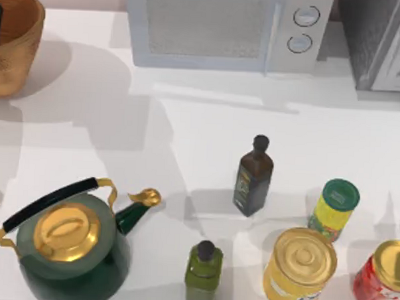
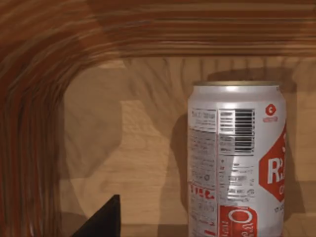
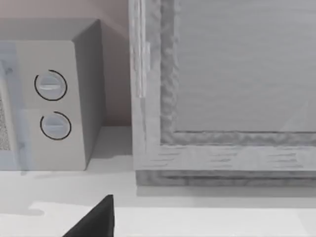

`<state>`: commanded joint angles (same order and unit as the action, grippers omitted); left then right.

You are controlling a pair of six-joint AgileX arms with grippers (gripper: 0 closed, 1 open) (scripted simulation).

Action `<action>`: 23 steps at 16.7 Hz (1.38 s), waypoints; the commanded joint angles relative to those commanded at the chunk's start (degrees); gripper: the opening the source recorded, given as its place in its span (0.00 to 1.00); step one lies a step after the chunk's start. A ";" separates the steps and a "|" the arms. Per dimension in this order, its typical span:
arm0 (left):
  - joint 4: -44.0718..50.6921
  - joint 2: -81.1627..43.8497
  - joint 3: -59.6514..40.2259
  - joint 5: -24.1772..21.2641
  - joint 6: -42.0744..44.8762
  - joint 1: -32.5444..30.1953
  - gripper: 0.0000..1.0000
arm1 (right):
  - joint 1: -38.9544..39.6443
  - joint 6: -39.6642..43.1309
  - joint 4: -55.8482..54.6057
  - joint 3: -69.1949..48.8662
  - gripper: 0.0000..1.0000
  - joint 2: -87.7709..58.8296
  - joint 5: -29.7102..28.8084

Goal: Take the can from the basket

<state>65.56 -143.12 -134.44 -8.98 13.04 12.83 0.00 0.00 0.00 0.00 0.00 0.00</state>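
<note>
Left wrist view: can (image 2: 237,163) on its side inside basket (image 2: 29,98), wall near.

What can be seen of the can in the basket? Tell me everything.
The can lies on its side on the basket's wooden-looking floor, near the curved wall. Its body is white with fine print, a barcode and red marks with white lettering; the rim at the top looks dull gold. A dark fingertip of the left pincer lies beside it, apart; nothing grips it.
</note>
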 joint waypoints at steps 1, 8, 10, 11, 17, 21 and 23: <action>0.00 0.00 0.00 0.00 0.00 0.00 1.00 | 0.00 0.00 0.00 0.00 1.00 0.00 0.00; -4.68 -3.53 1.08 0.13 -0.63 -0.65 1.00 | 0.00 0.00 0.00 0.00 1.00 0.00 0.00; -7.09 -5.37 1.60 0.16 -0.83 -0.89 1.00 | 0.00 0.00 0.00 0.00 1.00 0.00 0.00; -7.76 -5.88 1.74 0.17 -0.89 -0.95 1.00 | 0.00 0.00 0.00 0.00 1.00 0.00 0.00; -7.89 -5.98 1.77 0.17 -0.91 -0.96 0.85 | 0.00 0.00 0.00 0.00 1.00 0.00 0.00; -7.89 -5.98 1.77 0.17 -0.91 -0.96 0.55 | 0.00 0.00 0.00 0.00 1.00 0.00 0.00; -7.89 -5.98 1.77 0.17 -0.91 -0.96 0.40 | 0.00 0.00 0.00 0.00 1.00 0.00 0.00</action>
<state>57.66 -149.10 -132.66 -8.80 12.13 11.86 0.00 0.00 0.00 0.00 0.00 0.00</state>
